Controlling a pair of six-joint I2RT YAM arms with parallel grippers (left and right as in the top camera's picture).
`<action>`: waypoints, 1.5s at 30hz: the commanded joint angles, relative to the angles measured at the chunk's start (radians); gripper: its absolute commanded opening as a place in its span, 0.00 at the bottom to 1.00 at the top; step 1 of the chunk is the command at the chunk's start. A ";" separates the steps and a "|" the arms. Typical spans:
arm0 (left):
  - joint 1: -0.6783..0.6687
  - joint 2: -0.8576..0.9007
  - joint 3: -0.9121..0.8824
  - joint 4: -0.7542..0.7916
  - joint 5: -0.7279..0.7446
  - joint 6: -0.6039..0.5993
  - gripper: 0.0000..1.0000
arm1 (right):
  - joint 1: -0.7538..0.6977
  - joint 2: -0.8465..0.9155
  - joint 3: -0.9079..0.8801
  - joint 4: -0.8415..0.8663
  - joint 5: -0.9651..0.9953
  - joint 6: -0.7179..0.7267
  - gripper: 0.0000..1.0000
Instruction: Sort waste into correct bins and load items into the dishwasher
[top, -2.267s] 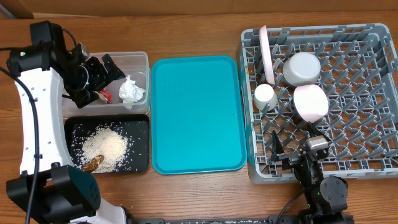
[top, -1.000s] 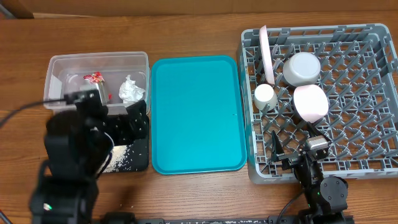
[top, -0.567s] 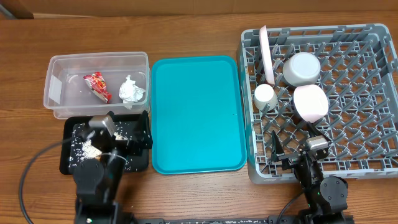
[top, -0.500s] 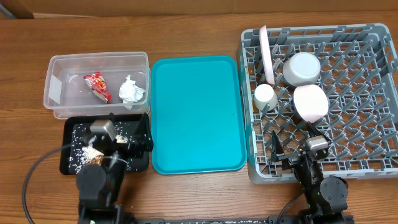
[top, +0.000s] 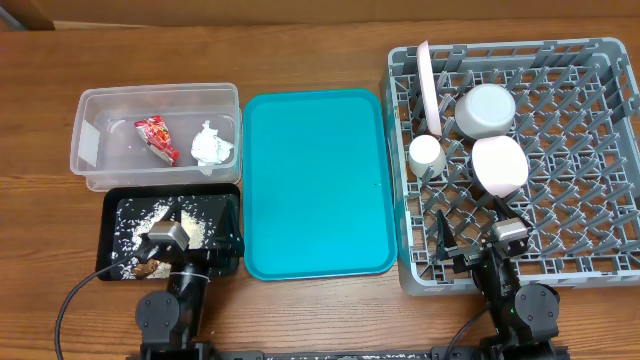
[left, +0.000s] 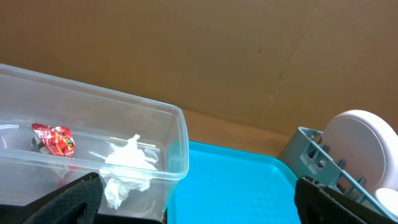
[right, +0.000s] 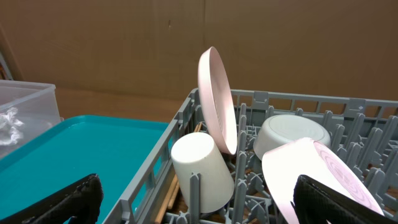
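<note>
1. Waste (top: 155, 138) lies left of the teal serving tray (top: 320, 180): snack wrapper (left: 55, 138) and napkin (top: 210, 145) in the clear tub (top: 160, 91), rice (top: 138, 212) in the black tray (top: 107, 235).
2. Dishware (top: 487, 108) stands in the dish rack (top: 580, 230), right of that tray.
3. Left gripper (top: 180, 250) and right gripper (top: 490, 255): jaws wide, empty.
4. Hazard: the left gripper overhangs the black tray; a careless sweep could clip its rim and scatter rice.

A brown wooden table (top: 300, 50) carries four things side by side: at the left a clear tub (top: 160, 92) with a black tray (top: 170, 188) just in front of it, then a teal serving tray (top: 315, 180) in the middle, and at the right, touching that tray's edge, a big grey dish rack (top: 580, 200).
</note>
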 joint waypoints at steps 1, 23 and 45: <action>0.008 -0.052 -0.020 -0.045 -0.028 0.042 1.00 | -0.005 -0.012 -0.011 0.007 -0.002 -0.004 1.00; -0.012 -0.097 -0.020 -0.165 -0.102 0.352 1.00 | -0.005 -0.012 -0.011 0.007 -0.002 -0.003 1.00; -0.012 -0.096 -0.020 -0.165 -0.098 0.353 1.00 | -0.005 -0.012 -0.011 0.007 -0.002 -0.004 1.00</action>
